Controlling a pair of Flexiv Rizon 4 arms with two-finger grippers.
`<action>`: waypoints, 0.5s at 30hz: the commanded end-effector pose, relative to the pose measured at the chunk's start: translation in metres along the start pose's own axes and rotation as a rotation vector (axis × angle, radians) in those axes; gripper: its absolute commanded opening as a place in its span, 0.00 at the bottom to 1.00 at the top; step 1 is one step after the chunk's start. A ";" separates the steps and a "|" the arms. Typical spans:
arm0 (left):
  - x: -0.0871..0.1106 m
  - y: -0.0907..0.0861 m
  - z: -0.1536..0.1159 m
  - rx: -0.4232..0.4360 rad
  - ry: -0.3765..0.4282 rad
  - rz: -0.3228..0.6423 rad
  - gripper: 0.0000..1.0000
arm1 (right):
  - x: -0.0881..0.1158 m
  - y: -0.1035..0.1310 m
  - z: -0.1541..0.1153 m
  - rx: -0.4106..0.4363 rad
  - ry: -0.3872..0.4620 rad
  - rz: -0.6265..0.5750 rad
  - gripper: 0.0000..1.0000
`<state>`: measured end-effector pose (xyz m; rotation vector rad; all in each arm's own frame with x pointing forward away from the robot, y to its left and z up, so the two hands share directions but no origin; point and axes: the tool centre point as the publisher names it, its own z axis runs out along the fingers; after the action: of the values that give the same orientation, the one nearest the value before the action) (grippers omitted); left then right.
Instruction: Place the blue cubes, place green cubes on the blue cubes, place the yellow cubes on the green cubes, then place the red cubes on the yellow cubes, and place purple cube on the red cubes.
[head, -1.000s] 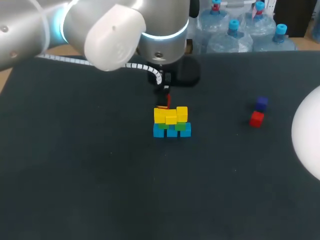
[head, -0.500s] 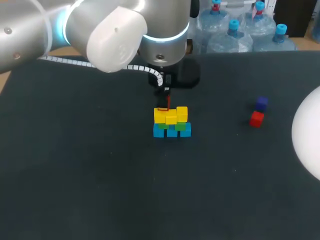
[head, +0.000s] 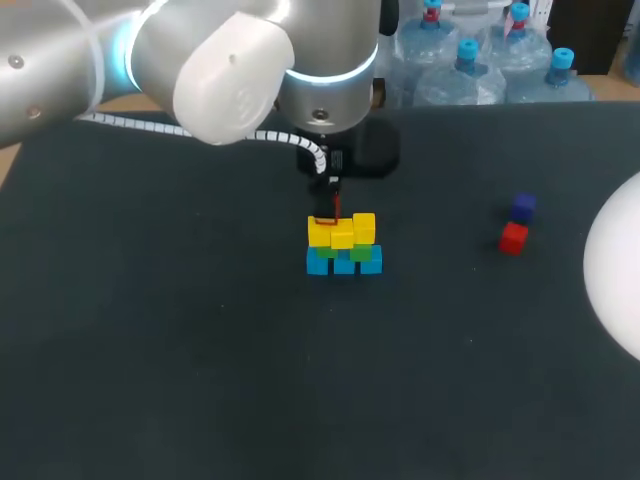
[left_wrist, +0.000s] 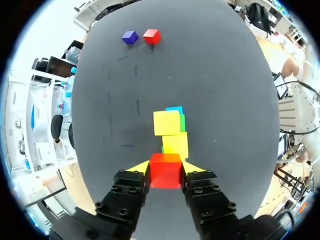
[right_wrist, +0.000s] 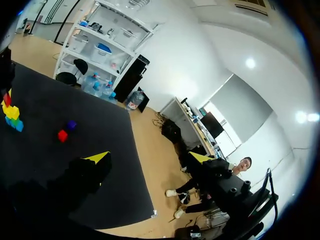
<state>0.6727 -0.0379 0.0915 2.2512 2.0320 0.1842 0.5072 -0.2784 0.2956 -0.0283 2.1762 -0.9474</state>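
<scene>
A stack stands mid-table: blue cubes (head: 343, 263) at the bottom, green cubes (head: 345, 252) on them, yellow cubes (head: 342, 232) on top. My left gripper (head: 326, 210) hangs right over the stack's back left, shut on a red cube (left_wrist: 165, 170) that sits just above a yellow cube (left_wrist: 175, 144). A second yellow cube (left_wrist: 166, 122), green (left_wrist: 182, 122) and blue (left_wrist: 174, 109) lie ahead of it. A loose red cube (head: 513, 238) and a purple cube (head: 523, 208) sit at the right. My right gripper (right_wrist: 150, 157) is open, far from the stack (right_wrist: 10, 114).
My right arm (head: 615, 265) bulks at the table's right edge, near the loose red cube (right_wrist: 62, 135) and the purple cube (right_wrist: 71, 124). My left arm (head: 230, 70) spans the back left of the table and hides the area behind the stack.
My left arm has shifted slightly and the held red cube has come down a little toward the yellow cubes. The right arm and the loose cubes have not moved.
</scene>
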 end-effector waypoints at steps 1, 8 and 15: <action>-0.002 0.001 0.001 0.004 -0.001 -0.002 0.00 | 0.000 0.000 0.001 -0.001 -0.002 0.001 1.00; -0.003 0.000 0.001 0.007 -0.003 -0.003 0.00 | 0.000 0.000 0.001 -0.001 -0.002 0.001 1.00; -0.003 -0.002 0.004 0.012 -0.002 -0.010 0.00 | 0.000 0.000 0.001 -0.001 -0.002 0.001 1.00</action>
<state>0.6702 -0.0398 0.0890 2.2456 2.0446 0.1701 0.5072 -0.2785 0.2956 -0.0283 2.1763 -0.9473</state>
